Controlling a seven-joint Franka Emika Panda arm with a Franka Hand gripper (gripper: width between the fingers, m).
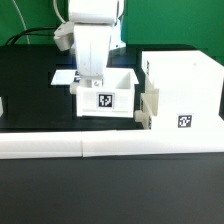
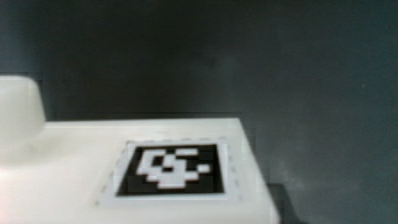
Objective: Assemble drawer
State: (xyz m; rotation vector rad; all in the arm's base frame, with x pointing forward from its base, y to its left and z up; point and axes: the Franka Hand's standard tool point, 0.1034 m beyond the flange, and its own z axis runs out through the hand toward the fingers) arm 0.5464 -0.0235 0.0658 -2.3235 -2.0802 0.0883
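The small open-topped white drawer box (image 1: 112, 92), with a marker tag on its front, is held by my gripper, raised over the table's middle. The bigger white drawer housing (image 1: 185, 85), also tagged, stands just to the exterior view's right of it, with its open side toward the box. My gripper (image 1: 91, 84) reaches down to the box's rear left part; its fingertips are hidden there. The wrist view shows a white tagged panel (image 2: 178, 165) very close, with a rounded white part (image 2: 15, 115) beside it. No fingers show in that view.
The marker board (image 1: 62, 77) lies flat behind the box on the exterior view's left. A low white wall (image 1: 110, 148) runs along the table's front edge. A small white piece (image 1: 2, 105) shows at the far left edge.
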